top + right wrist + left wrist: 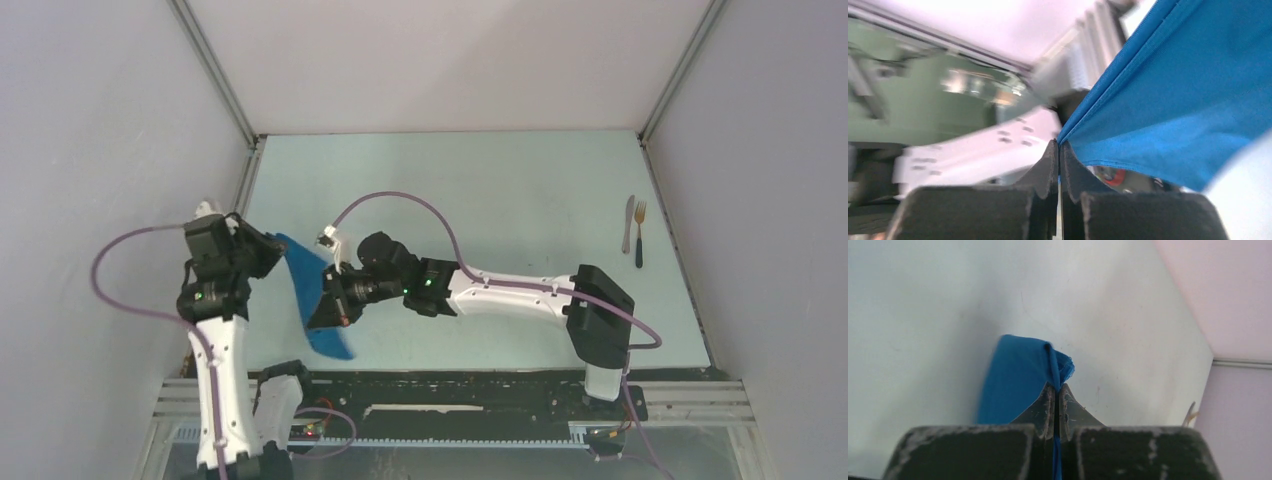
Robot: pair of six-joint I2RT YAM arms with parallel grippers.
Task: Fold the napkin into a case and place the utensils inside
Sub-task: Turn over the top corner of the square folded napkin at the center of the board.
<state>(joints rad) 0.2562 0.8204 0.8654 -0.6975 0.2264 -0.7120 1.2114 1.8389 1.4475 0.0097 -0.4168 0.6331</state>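
The bright blue napkin (310,290) hangs lifted off the table at the near left, stretched between both grippers. My left gripper (272,247) is shut on its far corner; in the left wrist view the napkin (1015,375) is pinched between my closed gripper (1055,389). My right gripper (325,312) is shut on another edge; the right wrist view shows the napkin (1178,95) fanning out from the closed gripper (1059,146). The silvery knife (628,223) and the dark-handled fork (639,233) lie side by side at the far right of the table.
The pale table (480,190) has grey walls on the left, back and right. A black rail (470,385) runs along the near edge by the arm bases. A purple cable (400,200) arcs over the right arm.
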